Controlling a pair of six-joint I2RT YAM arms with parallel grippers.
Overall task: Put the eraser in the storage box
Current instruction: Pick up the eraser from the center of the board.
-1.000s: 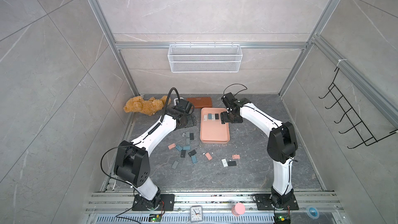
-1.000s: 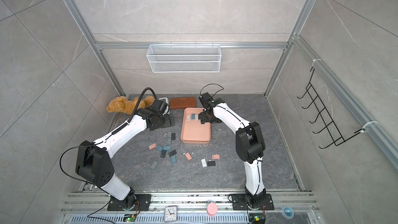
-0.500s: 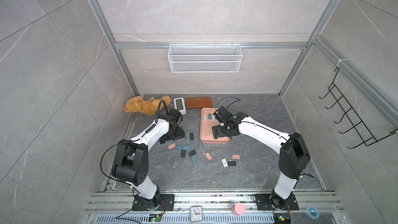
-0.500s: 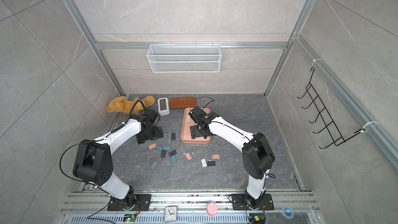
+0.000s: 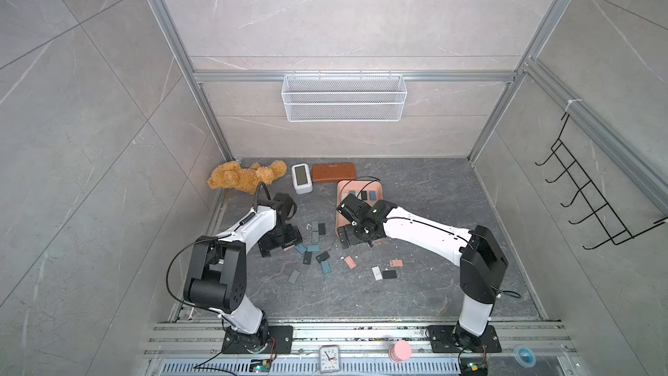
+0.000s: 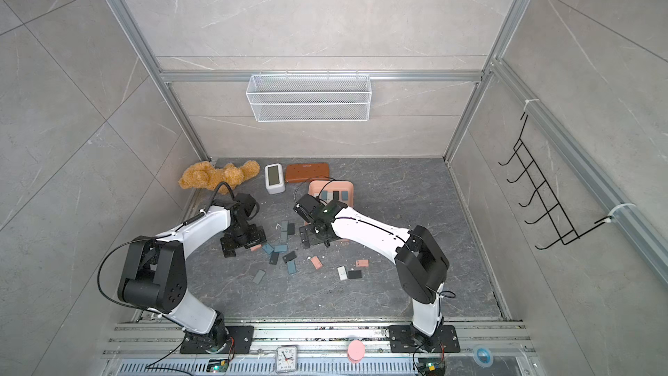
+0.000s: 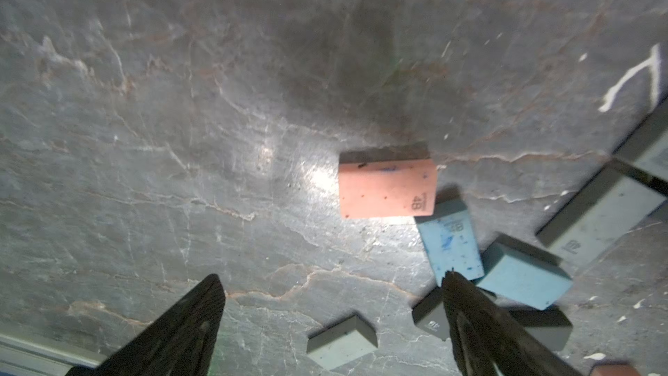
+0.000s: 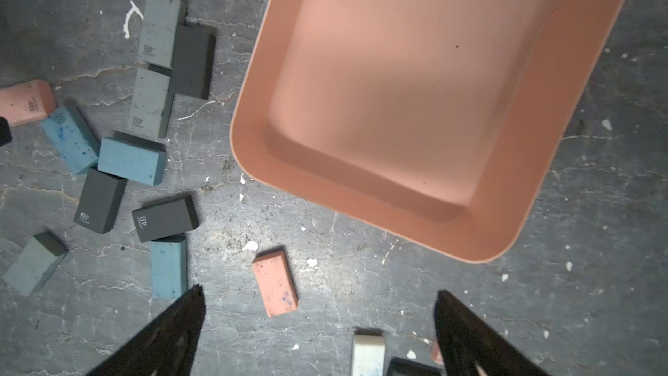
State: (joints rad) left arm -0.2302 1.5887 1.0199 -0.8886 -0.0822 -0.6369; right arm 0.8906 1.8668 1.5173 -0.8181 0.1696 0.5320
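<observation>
Table: dark grey stone-patterned slab (image 5: 433, 218), flecked with pale crumbs.
Storage box: salmon-pink tray (image 5: 376, 189) (image 6: 349, 187) (image 8: 253, 103) near the back edge of the table, about mid-width, with its long sides running front to back. The right arm covers its front end in both top views.
In the box: a short row of white, dark and blue-grey erasers (image 5: 363, 195) at the back end. There seem to be five, though a cable crosses them.
Left gripper: (image 7: 330, 278) (image 5: 280, 240) points down at the table, left of the box. Its jaws stand wide apart with nothing between them.
Pink 4B eraser: (image 7: 386, 188) lies flat on the table just ahead of the left fingertips, untouched. One corner meets a light blue eraser (image 7: 450, 244).
Right gripper: (image 8: 318, 291) (image 5: 356, 236) hangs over the box's front left corner. Its jaws are spread wide and carry nothing.
Speckled pink eraser: (image 8: 275, 283) (image 5: 350, 262) lies on the table just outside the box's front rim, ahead of the right fingertips and clear of them.
Loose erasers: a cluster of grey, black and blue blocks (image 8: 132, 160) lies between the two grippers. Nearer the front edge, a white eraser (image 5: 377, 272) lies beside a black eraser (image 5: 389, 274).
Back edge: teddy bear (image 5: 245, 177), small white device with a screen (image 5: 302, 178) and brown case (image 5: 332, 172), in that order from the left corner.
Back wall: white wire basket (image 5: 343, 97).
</observation>
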